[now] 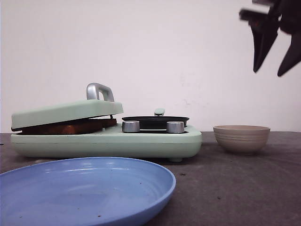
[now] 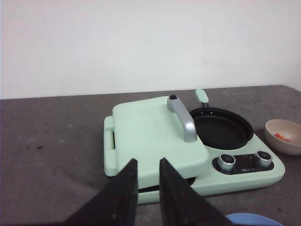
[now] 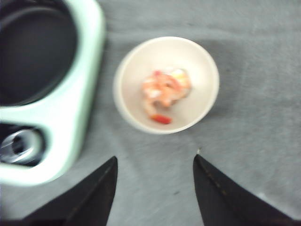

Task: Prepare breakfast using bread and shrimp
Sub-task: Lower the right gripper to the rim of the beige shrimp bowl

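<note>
The bread (image 1: 70,126) shows as a brown slab between the mint-green lid (image 1: 66,113) and the base of the breakfast maker (image 1: 141,141); the lid rests tilted on it. The shrimp (image 3: 164,92) lie orange-pink in a beige bowl (image 3: 197,113), to the right of the maker. The shrimp also show in the left wrist view (image 2: 283,136). My right gripper (image 3: 155,160) is open and empty, high above the table near the bowl, also in the front view (image 1: 273,70). My left gripper (image 2: 147,162) is empty, its fingers a narrow gap apart, held back from the lid (image 2: 150,136).
A black frying pan (image 1: 155,120) sits on the maker's right half, behind two silver knobs (image 1: 130,126). The lid has a silver handle (image 2: 183,120). A blue plate (image 1: 84,188) lies at the front left. The table (image 1: 235,188) is dark grey.
</note>
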`<state>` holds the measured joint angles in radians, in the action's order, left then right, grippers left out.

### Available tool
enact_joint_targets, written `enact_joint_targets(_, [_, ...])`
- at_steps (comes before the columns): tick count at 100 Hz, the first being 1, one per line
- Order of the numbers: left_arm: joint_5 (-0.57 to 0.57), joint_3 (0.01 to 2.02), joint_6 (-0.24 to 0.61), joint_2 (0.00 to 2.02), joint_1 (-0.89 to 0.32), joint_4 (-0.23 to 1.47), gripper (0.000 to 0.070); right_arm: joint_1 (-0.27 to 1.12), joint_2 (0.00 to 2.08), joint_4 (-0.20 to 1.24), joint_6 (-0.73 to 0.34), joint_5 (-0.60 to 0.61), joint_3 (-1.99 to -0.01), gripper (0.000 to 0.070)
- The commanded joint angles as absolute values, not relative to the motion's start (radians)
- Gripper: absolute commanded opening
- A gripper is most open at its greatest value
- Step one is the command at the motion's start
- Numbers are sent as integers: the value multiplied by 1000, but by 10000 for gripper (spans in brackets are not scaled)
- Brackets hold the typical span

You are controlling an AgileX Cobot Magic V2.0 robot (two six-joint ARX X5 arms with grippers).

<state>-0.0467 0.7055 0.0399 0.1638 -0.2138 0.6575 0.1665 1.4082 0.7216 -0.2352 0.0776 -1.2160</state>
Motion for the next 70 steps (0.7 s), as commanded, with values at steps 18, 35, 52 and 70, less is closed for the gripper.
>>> enact_joint_targets(18, [-39,711,29,161,-215,677,4,106,1570,715,-164,80,-1295,308])
enact_joint_targets(35, [-22,711,13,161,-215,712,29,74,1653,684,-138,85,-1298,308])
enact_joint_targets(52, [-22,711,10,161,-215,740,29,56,1713,646,-132,132,-1298,308])
enact_joint_targets(70, [-22,711,10,161,-215,742,29,55,1744,609,-132,135,-1298,307])
